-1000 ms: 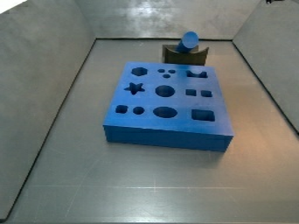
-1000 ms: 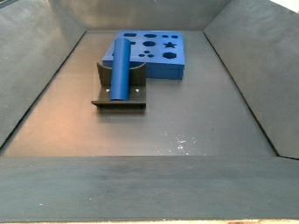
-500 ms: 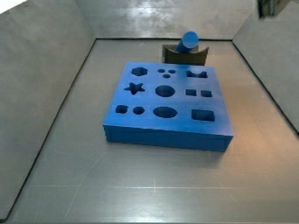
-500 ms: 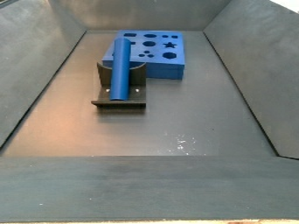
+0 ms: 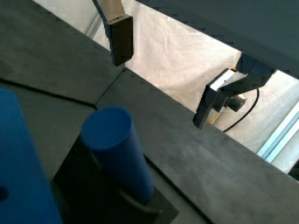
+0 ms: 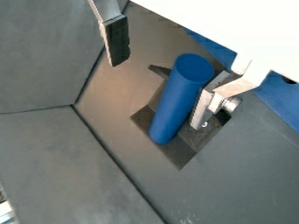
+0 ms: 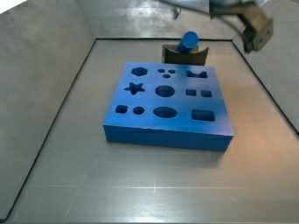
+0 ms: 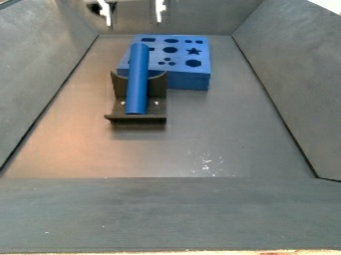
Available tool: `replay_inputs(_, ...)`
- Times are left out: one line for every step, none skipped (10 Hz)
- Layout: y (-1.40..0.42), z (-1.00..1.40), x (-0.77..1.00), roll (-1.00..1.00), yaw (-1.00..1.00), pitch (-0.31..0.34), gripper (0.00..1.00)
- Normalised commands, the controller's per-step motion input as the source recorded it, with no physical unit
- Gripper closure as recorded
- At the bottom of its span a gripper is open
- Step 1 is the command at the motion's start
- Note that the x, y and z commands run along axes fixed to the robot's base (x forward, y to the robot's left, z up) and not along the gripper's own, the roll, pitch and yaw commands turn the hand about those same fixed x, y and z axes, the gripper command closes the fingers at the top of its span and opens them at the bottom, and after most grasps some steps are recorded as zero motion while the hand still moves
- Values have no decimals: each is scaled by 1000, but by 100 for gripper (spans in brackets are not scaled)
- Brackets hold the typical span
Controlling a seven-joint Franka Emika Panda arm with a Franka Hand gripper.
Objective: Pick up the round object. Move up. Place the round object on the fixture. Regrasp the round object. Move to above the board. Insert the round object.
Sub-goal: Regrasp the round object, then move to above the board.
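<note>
The round object, a blue peg (image 7: 188,40), lies leaning in the notch of the dark fixture (image 7: 198,58) behind the blue board (image 7: 170,101). From the opposite side the peg (image 8: 138,82) lies along the fixture (image 8: 138,118), with the board (image 8: 174,58) beyond. My gripper (image 7: 251,26) hangs high above the floor near the fixture, seen at the top edge in a side view (image 8: 130,10). It is open and holds nothing. In both wrist views the peg (image 5: 121,160) (image 6: 183,96) sits below the spread fingers (image 5: 121,39) (image 6: 117,40).
Grey sloping walls (image 7: 47,61) close in the floor on all sides. The board's blue edge (image 5: 21,166) lies right beside the fixture base (image 6: 176,147).
The gripper has come down from the top edge into view toward the fixture. The peg, fixture and board have not moved.
</note>
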Motion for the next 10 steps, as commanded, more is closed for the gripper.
replay_inputs(21,-1000,84,56,5,-55,0)
replay_inputs(11,-912,90,55,0,-41,0)
replay_inputs(6,-746,84,58,2,-27,0)
replay_inputs(1,-638,84,58,3,-20,0)
replay_inputs(-1,-432,82,59,10,-4,0)
replay_inputs(-4,-334,79,61,13,2,0)
replay_inputs(0,0,0,0,0,0,100)
replay_inputs(303,1000,453,373,-54,-109,100)
replay_inputs(302,1000,454,371,-56,-108,100)
replay_inputs(277,1000,432,279,-89,-38,100)
